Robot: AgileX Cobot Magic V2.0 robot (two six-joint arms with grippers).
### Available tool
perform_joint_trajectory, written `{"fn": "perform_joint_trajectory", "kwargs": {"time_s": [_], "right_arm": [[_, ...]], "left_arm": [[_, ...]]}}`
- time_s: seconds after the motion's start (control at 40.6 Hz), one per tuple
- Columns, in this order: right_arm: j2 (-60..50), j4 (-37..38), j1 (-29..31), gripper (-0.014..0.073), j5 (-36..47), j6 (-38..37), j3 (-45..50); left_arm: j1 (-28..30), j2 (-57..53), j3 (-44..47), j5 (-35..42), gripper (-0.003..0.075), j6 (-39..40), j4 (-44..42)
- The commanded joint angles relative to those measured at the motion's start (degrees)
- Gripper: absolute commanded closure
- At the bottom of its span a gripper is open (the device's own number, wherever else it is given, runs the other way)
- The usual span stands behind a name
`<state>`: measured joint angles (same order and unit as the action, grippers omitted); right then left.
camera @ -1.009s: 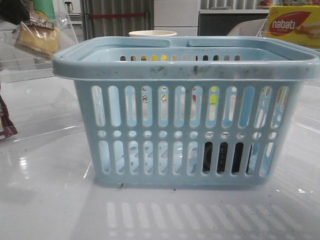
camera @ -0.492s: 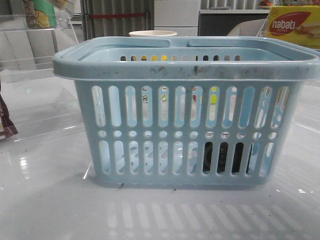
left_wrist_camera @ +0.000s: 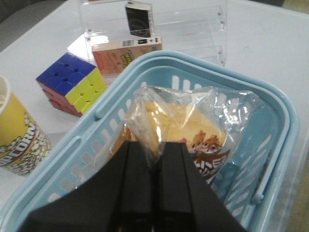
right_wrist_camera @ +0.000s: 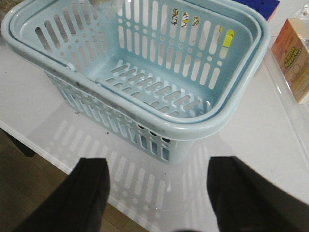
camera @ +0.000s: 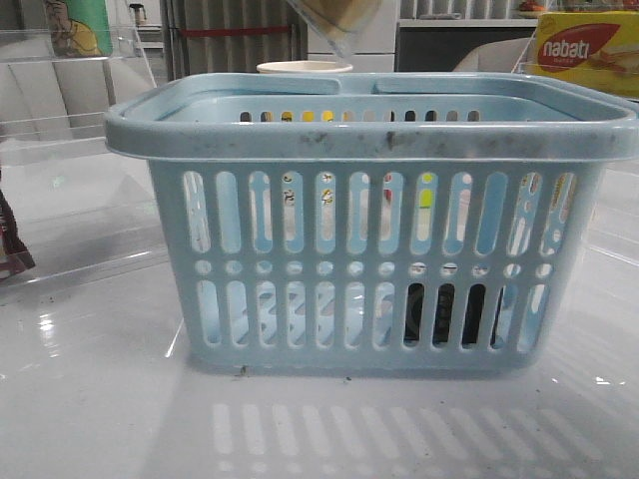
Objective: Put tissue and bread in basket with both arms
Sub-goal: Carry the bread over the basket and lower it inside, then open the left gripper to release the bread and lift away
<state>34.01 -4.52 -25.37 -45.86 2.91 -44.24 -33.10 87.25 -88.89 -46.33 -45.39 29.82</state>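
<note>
Glossy white desk carries the large light blue plastic basket with slotted and round-holed sides, set in the middle of the front view. Behind it a yellow "nabati" box stands at the far right, and a clear acrylic rack sits at the far left. The left hand has its two black fingers pressed together on the clear plastic bag of the tan bread, which hangs over the open basket; in the front view only the bag's lower tip shows above the basket's back rim. Beside the basket in the left wrist view lie a multicoloured puzzle cube, a yellow popcorn cup and a small orange carton. The right hand hangs spread wide, holding nothing, above the desk edge just in front of the basket, whose floor is bare in that view. The tissue cannot be made out with certainty.
</note>
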Motion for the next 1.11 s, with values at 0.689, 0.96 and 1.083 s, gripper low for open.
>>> {"fn": "perform_joint_trajectory", "kwargs": {"time_s": [0.689,0.96,1.083], "right_arm": [[0.08,0.51,0.17,0.0056,4.23,0.53,-1.43],[0.08,0.51,0.17,0.0056,4.23,0.53,-1.43],[0.08,0.51,0.17,0.0056,4.23,0.53,-1.43]], "left_arm": [[-1.20,4.06,-1.89,2.01,0.0256,-0.85,-0.02],[-1.20,-4.40,-1.99,-0.96,0.0265,-0.59,-9.32],[-1.20,-9.14,-1.99,-3.34,0.0265,5.77,-10.01]]}}
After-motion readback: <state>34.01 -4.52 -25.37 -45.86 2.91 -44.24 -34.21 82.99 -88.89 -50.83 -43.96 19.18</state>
